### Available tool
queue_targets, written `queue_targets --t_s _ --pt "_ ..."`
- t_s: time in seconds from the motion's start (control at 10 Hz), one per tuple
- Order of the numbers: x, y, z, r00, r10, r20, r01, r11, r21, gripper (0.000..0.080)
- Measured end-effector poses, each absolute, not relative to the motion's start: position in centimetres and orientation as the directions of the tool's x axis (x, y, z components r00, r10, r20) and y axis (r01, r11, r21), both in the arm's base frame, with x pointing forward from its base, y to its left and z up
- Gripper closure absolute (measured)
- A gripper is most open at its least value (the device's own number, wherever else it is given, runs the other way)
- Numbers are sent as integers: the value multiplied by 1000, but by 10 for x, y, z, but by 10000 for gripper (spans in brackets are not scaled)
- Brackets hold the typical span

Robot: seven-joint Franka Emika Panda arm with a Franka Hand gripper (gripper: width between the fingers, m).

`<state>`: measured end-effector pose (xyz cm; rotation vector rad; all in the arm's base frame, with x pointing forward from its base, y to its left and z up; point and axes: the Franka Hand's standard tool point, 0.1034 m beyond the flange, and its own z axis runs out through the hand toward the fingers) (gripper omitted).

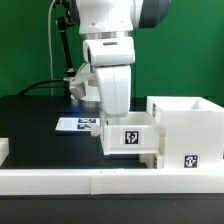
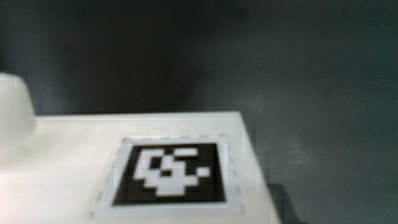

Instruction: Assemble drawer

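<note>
A small white open-top tray [image 1: 130,138] with a square tag on its front hangs under the arm's hand, just to the exterior view's left of the large boxy housing [image 1: 186,128]. My gripper [image 1: 118,122] reaches down into the tray, so its fingers are hidden behind the tray's wall. It appears shut on that wall. The wrist view shows the tray's tagged wall [image 2: 169,172] very close, with the dark table beyond it. No fingers show there. A second white part [image 1: 3,150] lies at the exterior view's left edge.
The low white border wall [image 1: 80,181] runs along the front. The marker board [image 1: 78,124] lies flat on the dark table behind the tray. A rounded white shape [image 2: 15,110] shows at the edge of the wrist view.
</note>
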<state>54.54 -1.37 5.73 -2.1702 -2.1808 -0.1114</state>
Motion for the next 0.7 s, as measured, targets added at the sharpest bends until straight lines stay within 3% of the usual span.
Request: queue_targets --t_s 0.7 --pt "543 -6 55 -9 995 96 1000 10 -10 757"
